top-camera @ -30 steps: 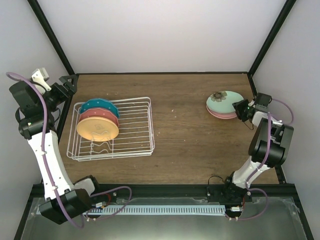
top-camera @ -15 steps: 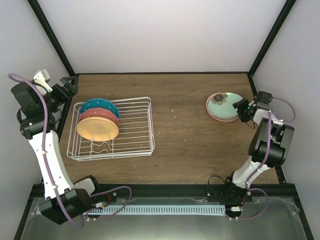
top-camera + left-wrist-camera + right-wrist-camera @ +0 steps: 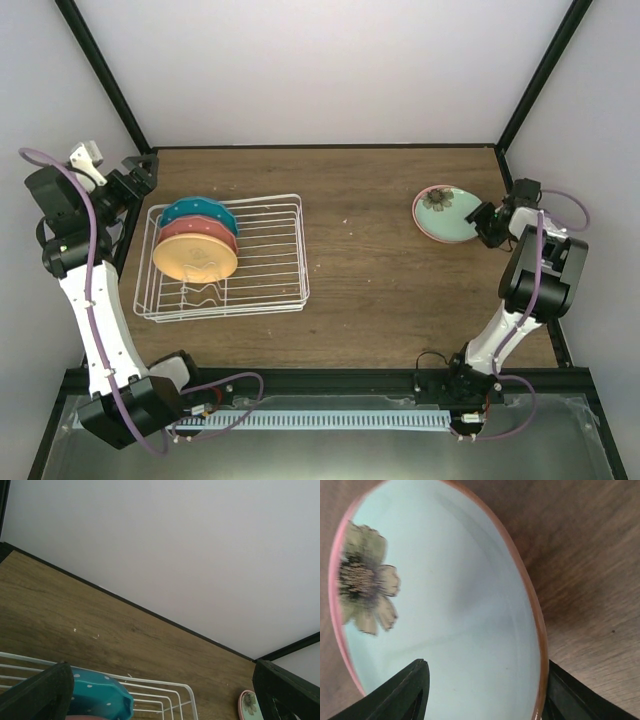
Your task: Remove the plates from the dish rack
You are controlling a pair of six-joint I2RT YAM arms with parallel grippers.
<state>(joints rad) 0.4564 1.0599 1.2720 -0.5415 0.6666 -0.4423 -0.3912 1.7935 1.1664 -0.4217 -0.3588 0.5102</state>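
The white dish rack [image 3: 298, 262] stands at the left and holds three upright plates: the white-dotted teal-blue one [image 3: 200, 211] at the back, the salmon-red one [image 3: 198, 232], and the orange-yellow one [image 3: 195, 257] in front. The mint green flower plate [image 3: 450, 210] lies on the pink plate [image 3: 420, 216] at the far right. My right gripper [image 3: 487, 222] is open at their right edge; in the right wrist view its fingers [image 3: 412, 692] straddle the rim of the mint plate [image 3: 450, 605]. My left gripper [image 3: 135, 176] is open and empty, raised behind the rack's far-left corner.
The left wrist view shows the rack's far corner [image 3: 170, 692], the teal plate's top [image 3: 97, 697] and the distant plate stack [image 3: 249, 705]. Black frame posts and white walls enclose the wooden table [image 3: 370, 270].
The mint plate was tilted in my right gripper above the pink plate; it now lies flat on it. The right gripper has let go and moved slightly down and toward the front. The left arm barely moved.
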